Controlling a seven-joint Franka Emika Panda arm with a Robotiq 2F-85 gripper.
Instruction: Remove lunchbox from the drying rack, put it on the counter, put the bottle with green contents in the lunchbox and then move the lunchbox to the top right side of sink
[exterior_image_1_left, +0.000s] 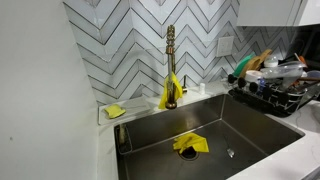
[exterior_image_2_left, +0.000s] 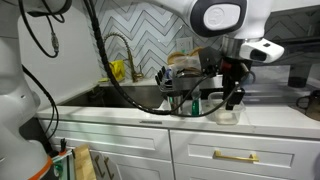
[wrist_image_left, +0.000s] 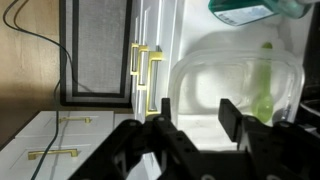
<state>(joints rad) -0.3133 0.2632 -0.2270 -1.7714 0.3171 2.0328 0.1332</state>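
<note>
The clear lunchbox (wrist_image_left: 232, 72) sits on the white counter (exterior_image_2_left: 272, 119); in an exterior view it is a faint clear box (exterior_image_2_left: 228, 115) under the arm. A pale green shape (wrist_image_left: 263, 88) shows through its right side; I cannot tell if it is inside or behind. My gripper (wrist_image_left: 194, 118) is open and empty, just above the lunchbox's near edge, and hangs beside the rack in an exterior view (exterior_image_2_left: 235, 97). The black drying rack (exterior_image_1_left: 282, 92) is crowded with items and also shows in the other exterior view (exterior_image_2_left: 182, 84). The steel sink (exterior_image_1_left: 255, 132) has a gold faucet (exterior_image_1_left: 170, 62).
A teal-green container (wrist_image_left: 245, 9) stands just beyond the lunchbox. A green item (exterior_image_2_left: 195, 103) stands by the rack. Yellow cloths lie in the sink (exterior_image_1_left: 190, 144) and hang on the faucet (exterior_image_1_left: 166, 95). White cabinets with gold handles (wrist_image_left: 148, 75) are below the counter edge.
</note>
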